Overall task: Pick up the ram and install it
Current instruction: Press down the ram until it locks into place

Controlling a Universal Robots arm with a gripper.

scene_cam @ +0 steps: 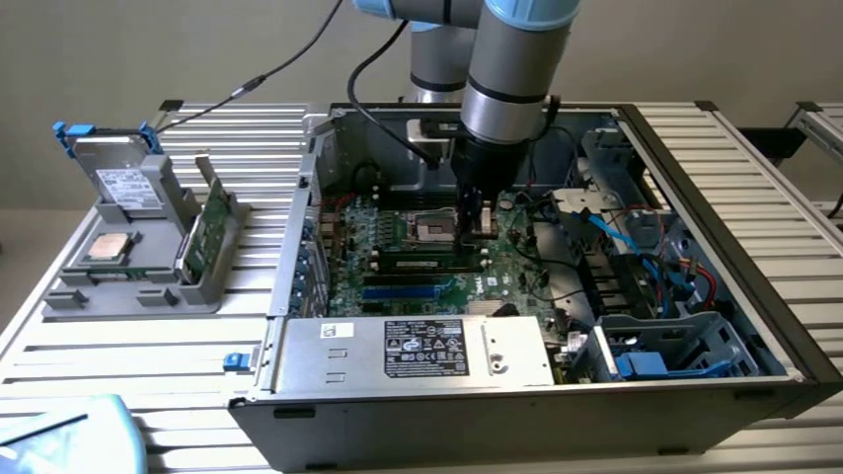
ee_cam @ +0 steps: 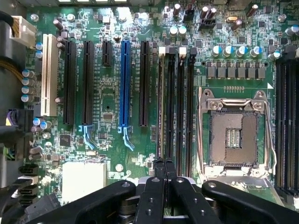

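Note:
The ram [scene_cam: 421,263] is a long stick that sits along a memory slot on the green motherboard [scene_cam: 395,232] inside the open computer case. My gripper [scene_cam: 471,233] reaches down into the case at the stick's end nearest the empty processor socket [scene_cam: 432,227]. In the wrist view the gripper [ee_cam: 164,164] has its two black fingers pressed together with nothing between them, right over the row of black memory slots [ee_cam: 175,102]. The ram there appears edge-on as a thin tan line in a slot, paler than the black slots beside it.
The case walls [scene_cam: 296,247] enclose the board, with the silver power supply [scene_cam: 409,351] at the front and drive cages with blue cables [scene_cam: 658,286] on the exterior view's right. Outside, a grey tray [scene_cam: 79,291] holds a square silver chip [scene_cam: 109,247], an upright green board [scene_cam: 197,237] and a drive [scene_cam: 125,183].

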